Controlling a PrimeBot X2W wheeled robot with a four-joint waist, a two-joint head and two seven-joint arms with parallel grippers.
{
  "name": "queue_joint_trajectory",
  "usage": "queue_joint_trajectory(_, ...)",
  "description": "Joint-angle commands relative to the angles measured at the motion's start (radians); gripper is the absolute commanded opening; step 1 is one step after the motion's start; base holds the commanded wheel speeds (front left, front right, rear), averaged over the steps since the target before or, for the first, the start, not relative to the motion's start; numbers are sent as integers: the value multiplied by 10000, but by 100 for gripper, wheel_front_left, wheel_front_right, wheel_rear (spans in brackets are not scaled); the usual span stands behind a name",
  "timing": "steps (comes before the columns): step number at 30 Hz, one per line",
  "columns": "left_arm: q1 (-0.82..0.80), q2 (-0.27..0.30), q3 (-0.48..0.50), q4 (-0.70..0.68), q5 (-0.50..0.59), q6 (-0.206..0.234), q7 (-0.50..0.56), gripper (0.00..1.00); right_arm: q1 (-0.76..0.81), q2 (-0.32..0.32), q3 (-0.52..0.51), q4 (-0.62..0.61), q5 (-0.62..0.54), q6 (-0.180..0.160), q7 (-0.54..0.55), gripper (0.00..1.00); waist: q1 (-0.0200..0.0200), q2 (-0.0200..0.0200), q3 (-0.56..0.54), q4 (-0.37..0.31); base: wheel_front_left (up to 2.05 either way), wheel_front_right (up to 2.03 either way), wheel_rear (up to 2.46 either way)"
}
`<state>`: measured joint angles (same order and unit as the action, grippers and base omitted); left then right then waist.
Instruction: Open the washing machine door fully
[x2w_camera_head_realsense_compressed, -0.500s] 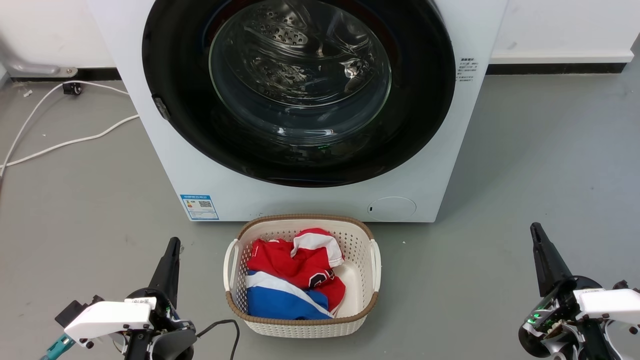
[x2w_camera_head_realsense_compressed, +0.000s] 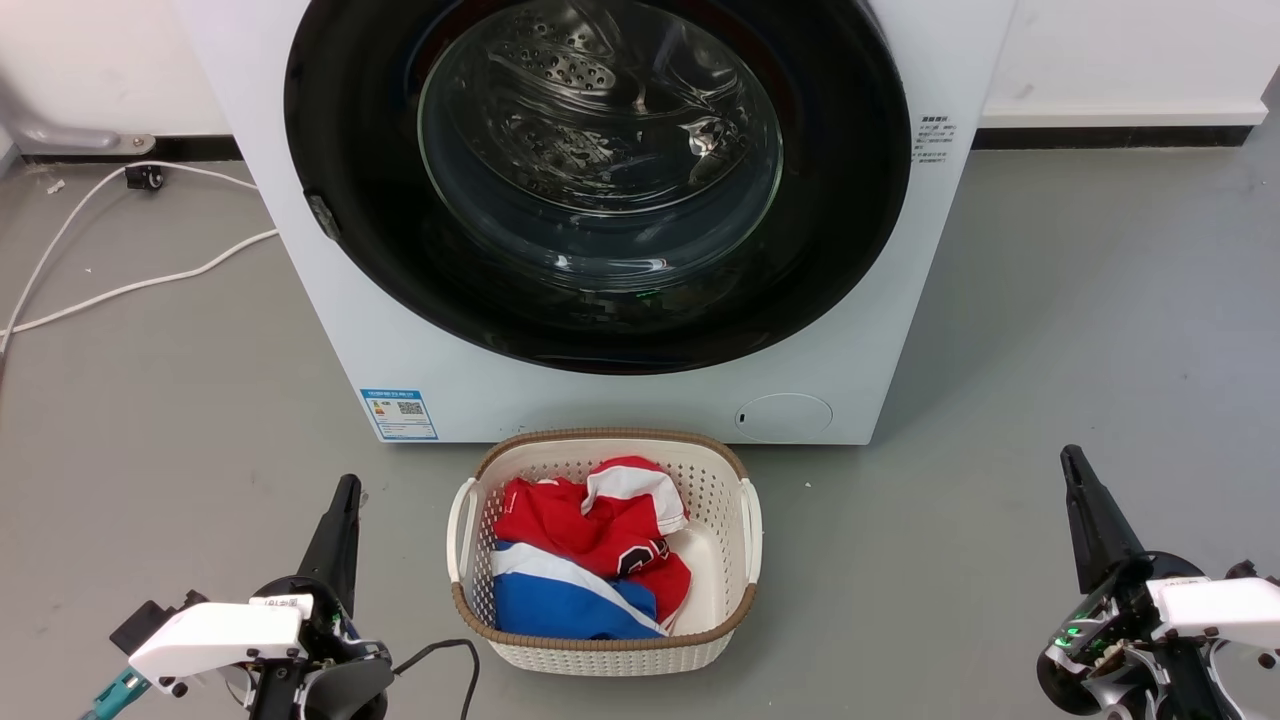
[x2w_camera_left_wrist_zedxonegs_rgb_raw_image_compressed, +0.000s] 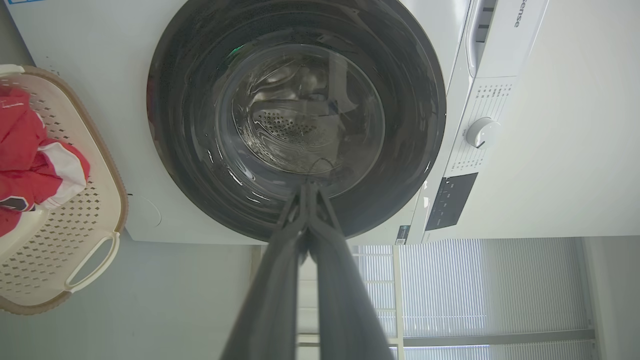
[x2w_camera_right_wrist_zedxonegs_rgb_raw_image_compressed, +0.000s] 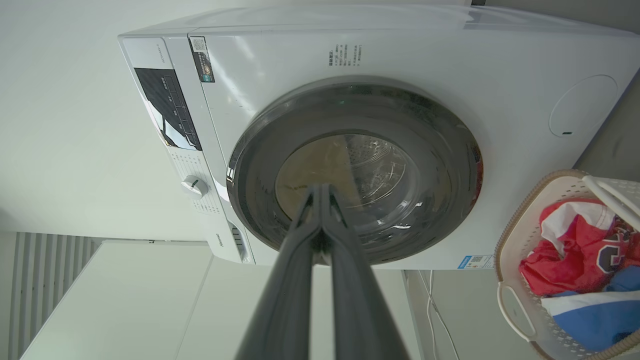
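Nothing's budged since half a second ago: your left gripper (x2w_camera_head_realsense_compressed: 347, 490) and right gripper (x2w_camera_head_realsense_compressed: 1072, 462) sit at the bottom corners, jaws pressed together empty, washing machine door (x2w_camera_head_realsense_compressed: 345, 230) still shut.

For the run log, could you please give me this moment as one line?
washing machine door: closed | left gripper: shut, empty, off door | right gripper: shut, empty, off door | basket: clothes inside
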<state>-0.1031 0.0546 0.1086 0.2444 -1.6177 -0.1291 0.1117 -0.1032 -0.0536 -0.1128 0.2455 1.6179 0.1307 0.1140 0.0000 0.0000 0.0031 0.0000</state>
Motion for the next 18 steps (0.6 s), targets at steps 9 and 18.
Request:
queue_joint_trajectory(9,-104,-16,45,10,42,-28,22,0,-102,38,-16,6,-70,0,18,0,0,0,0,0,0,0,0)
queue_joint_trajectory(18,-105,-20,51,8,49,-28,28,0,-102,41,-18,6,-73,0,21,0,0,0,0,0,0,0,0)
